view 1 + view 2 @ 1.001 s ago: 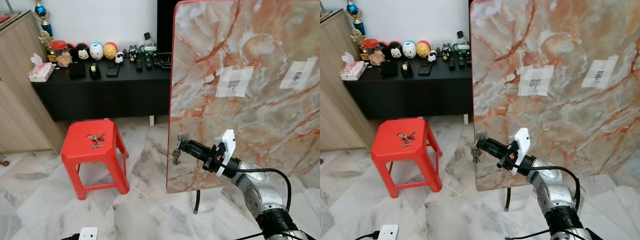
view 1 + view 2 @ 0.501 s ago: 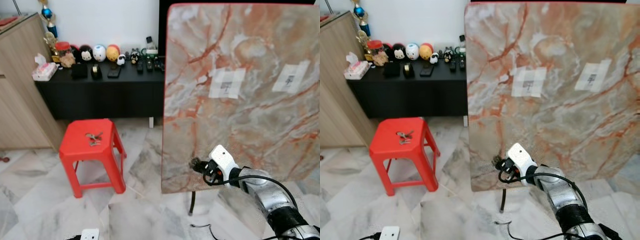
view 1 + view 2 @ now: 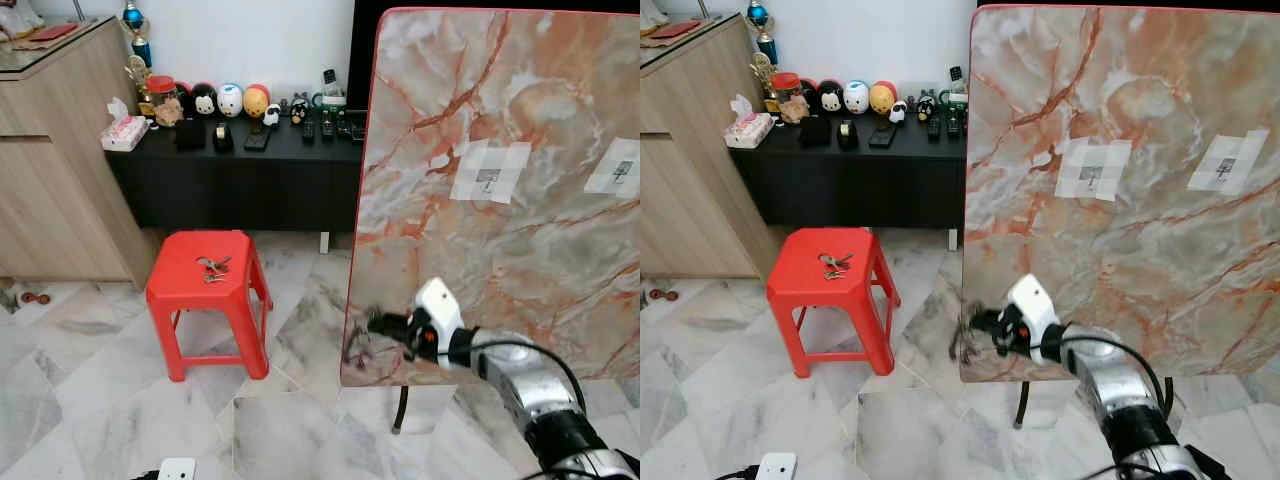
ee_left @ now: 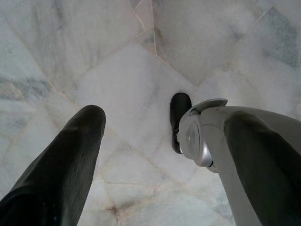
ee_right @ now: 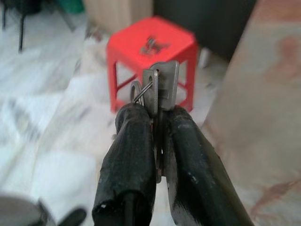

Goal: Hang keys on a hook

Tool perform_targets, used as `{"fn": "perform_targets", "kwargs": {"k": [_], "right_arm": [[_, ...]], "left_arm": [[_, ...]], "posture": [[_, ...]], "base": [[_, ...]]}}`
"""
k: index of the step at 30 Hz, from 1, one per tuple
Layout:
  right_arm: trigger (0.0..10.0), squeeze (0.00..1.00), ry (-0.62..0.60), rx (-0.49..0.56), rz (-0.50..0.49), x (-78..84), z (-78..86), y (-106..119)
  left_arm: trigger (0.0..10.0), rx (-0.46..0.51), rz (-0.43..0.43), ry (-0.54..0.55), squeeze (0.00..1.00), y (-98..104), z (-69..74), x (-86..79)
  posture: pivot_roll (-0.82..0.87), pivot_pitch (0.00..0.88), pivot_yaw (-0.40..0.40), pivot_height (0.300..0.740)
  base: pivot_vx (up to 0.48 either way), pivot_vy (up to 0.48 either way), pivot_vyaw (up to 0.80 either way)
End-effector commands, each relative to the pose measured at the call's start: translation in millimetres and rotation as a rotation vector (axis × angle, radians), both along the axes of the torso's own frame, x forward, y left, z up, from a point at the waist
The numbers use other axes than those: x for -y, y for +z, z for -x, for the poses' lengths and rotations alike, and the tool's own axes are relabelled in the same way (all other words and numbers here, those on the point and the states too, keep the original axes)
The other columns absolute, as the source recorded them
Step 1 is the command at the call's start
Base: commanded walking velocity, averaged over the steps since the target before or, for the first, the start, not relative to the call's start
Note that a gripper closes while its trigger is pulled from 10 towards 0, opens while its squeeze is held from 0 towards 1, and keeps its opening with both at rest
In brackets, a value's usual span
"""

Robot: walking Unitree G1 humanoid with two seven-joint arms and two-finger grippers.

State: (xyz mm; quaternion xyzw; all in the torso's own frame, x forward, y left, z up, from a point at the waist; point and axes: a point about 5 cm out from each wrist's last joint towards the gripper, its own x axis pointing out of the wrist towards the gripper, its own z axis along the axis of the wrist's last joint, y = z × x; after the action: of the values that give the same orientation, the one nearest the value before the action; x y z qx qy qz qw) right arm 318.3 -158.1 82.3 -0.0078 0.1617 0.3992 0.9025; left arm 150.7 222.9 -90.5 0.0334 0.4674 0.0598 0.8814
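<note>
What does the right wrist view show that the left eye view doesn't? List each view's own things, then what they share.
Right wrist view alone: a close look at the grip, with the black fingers pinched on a bunch of keys whose ring pokes out above them.

Left eye view alone: the two taped hooks high on the marble panel, the black sideboard with its figurines, and a second bunch of keys seen sharply.

Both: the red stool, the marble floor, the panel's edge, and the right gripper low beside it.
</note>
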Motion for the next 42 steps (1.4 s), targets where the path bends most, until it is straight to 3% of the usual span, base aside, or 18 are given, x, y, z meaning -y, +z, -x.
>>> {"fn": "perform_targets", "kwargs": {"k": [1, 2, 4, 13, 17, 21, 29, 42], "right_arm": [[10.0, 0.0, -0.044, 0.049, -0.097, 1.5, -4.7, 11], [10.0, 0.0, -0.07, 0.086, -0.157, 0.9, -6.7, 17], [10.0, 0.0, -0.089, 0.107, -0.169, 1.3, -7.6, 19], [10.0, 0.0, -0.142, 0.302, -0.157, 4.5, -12.2, 37], [10.0, 0.0, -0.119, 0.31, -0.174, 3.3, -11.8, 39], [10.0, 0.0, -0.053, 0.309, -0.118, 0.1, -7.5, 33], [10.0, 0.0, -0.044, 0.309, -0.128, -1.2, -7.1, 33], [10.0, 0.0, -0.057, 0.309, -0.148, -2.5, -8.0, 33]], "left_arm": [[10.0, -0.004, 0.004, -0.006, 0.0, -1, 1.2, 1.2], [10.0, -0.003, 0.003, -0.004, 0.0, -1, 1.3, 0.9], [10.0, -0.003, 0.002, -0.004, 0.0, -1, 1.4, 0.7], [10.0, -0.005, -0.005, -0.011, 0.0, -1, 1.6, 0.7], [10.0, -0.005, -0.009, -0.014, 0.0, -1, 1.7, 0.7], [10.0, -0.006, -0.017, -0.016, 0.0, 0, 2.7, -3.4], [10.0, -0.009, -0.021, -0.023, 0.0, 0, 4.3, -4.6], [10.0, -0.013, -0.029, -0.039, 0.0, -1, 7.2, -4.5]], "posture": [[0.1, 0.0, -0.04, 0.74], [0.1, 0.0, -0.04, 0.74], [0.09, 0.0, -0.039, 0.74], [0.09, 0.0, -0.041, 0.74], [0.09, 0.0, -0.042, 0.74], [0.09, 0.0, -0.043, 0.74], [0.09, 0.0, -0.046, 0.74], [0.09, 0.0, -0.042, 0.74]], "base": [[0.0, 0.0, 0.0], [0.0, 0.0, 0.0], [0.0, 0.0, 0.0], [0.0, 0.0, 0.0], [0.0, 0.0, 0.0], [0.0, 0.0, 0.0], [0.0, 0.0, 0.0], [0.0, -0.286, 0.0]]}}
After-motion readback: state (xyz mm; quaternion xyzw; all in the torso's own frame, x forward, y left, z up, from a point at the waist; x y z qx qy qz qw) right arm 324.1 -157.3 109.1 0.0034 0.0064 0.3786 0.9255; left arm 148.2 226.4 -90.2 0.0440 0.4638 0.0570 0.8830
